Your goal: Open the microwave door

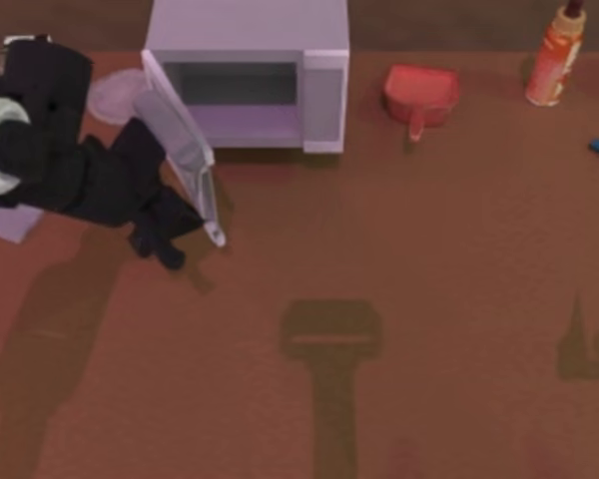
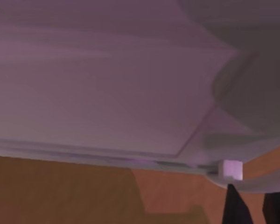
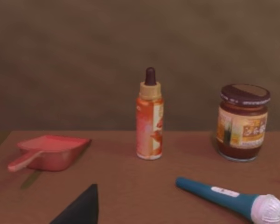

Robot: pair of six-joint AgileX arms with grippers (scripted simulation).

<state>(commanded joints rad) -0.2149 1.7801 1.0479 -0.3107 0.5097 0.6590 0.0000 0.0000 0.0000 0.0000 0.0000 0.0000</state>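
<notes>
The silver-grey microwave (image 1: 245,25) stands at the back of the table, left of centre, with its pale lilac interior (image 1: 242,120) showing. The microwave door (image 1: 185,150) is swung wide open, out toward the front left, hinged on its left side. My left gripper (image 1: 198,230) is at the door's free end, shut on the small handle (image 1: 215,238). In the left wrist view the door window (image 2: 107,93) fills the picture, and the dark fingertips (image 2: 233,205) straddle the curved handle (image 2: 252,184). My right arm is out of the top view; one dark finger (image 3: 84,207) shows alone.
A red scoop-like container (image 1: 421,95) sits right of the microwave, with an orange dropper bottle (image 1: 554,55) at the back right. A blue microphone (image 3: 228,198) and a sauce jar (image 3: 242,122) lie near the right arm. A pink plate (image 1: 115,95) lies left of the microwave.
</notes>
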